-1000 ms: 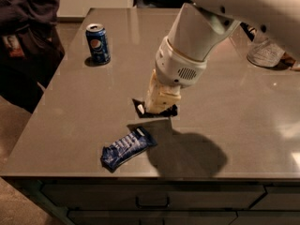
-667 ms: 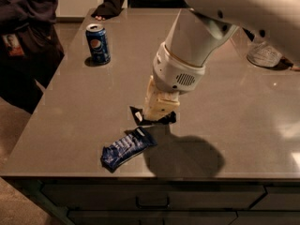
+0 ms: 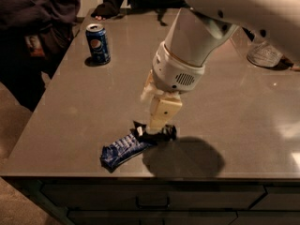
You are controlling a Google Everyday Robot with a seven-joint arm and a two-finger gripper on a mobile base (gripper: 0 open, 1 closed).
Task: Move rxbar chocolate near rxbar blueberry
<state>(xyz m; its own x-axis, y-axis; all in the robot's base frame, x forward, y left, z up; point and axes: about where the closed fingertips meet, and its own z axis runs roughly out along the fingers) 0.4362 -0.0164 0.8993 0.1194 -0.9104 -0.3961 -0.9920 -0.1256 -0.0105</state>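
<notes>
The rxbar chocolate (image 3: 164, 134), a small black wrapper, lies low over the grey table (image 3: 79, 107) near its front edge, partly hidden under my gripper. My gripper (image 3: 158, 127) reaches down from the white arm and is opening over it. The rxbar blueberry (image 3: 123, 150), a dark-blue wrapper with white lettering, lies flat just to the front left, with its right end touching or almost touching the black bar.
A blue Pepsi can (image 3: 98, 43) stands at the back left. A clear crumpled object (image 3: 265, 54) sits at the back right. A person (image 3: 33, 36) stands at the left edge, and a hand (image 3: 105, 9) rests on the far edge.
My gripper has moved toward the table's front edge with the black bar, bringing it from clearly apart to right beside the blue bar. The blue bar and the can have not moved.
</notes>
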